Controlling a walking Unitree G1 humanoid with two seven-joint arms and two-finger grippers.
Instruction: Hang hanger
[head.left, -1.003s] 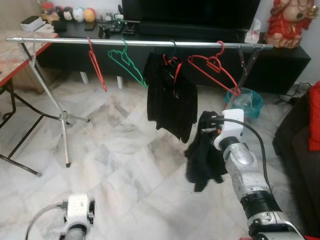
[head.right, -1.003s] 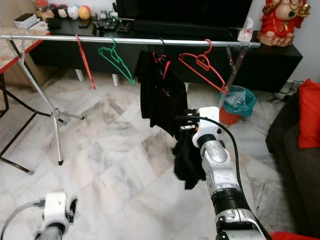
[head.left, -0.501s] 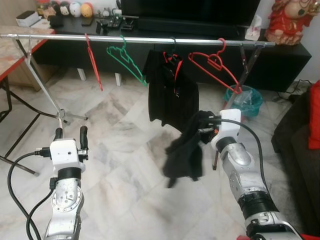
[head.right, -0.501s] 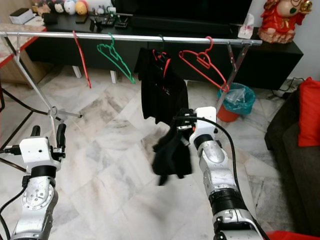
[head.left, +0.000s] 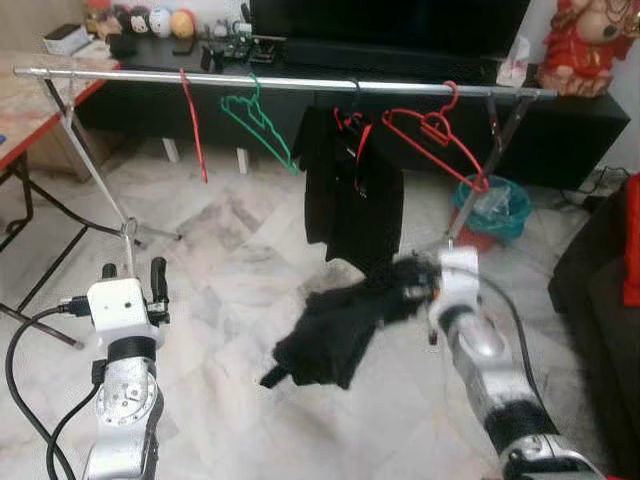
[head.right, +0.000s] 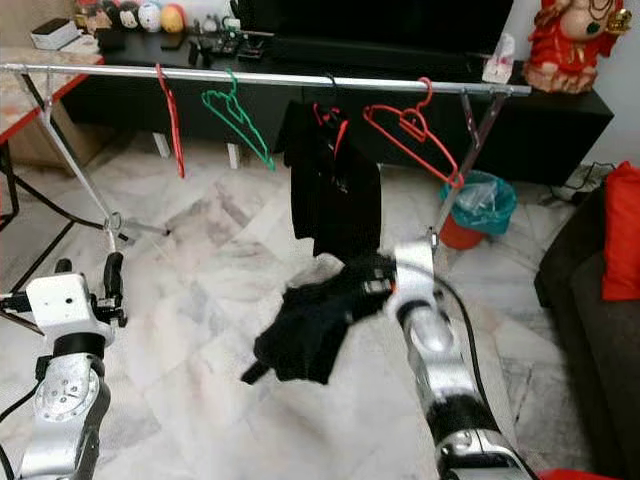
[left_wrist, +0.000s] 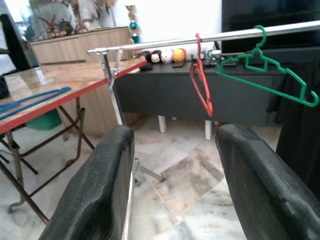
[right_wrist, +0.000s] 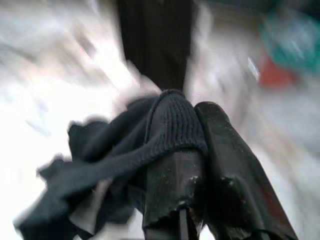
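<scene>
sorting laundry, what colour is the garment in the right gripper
Black garment, clearest in the right wrist view.

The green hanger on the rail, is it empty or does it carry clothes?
Empty. The green hanger hangs bare on the rail; the only hung garment is on another hanger beside it.

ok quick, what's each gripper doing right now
Left gripper: open, holding nothing, raised in front of the robot.
Right gripper: shut on the black knitted garment.
</scene>
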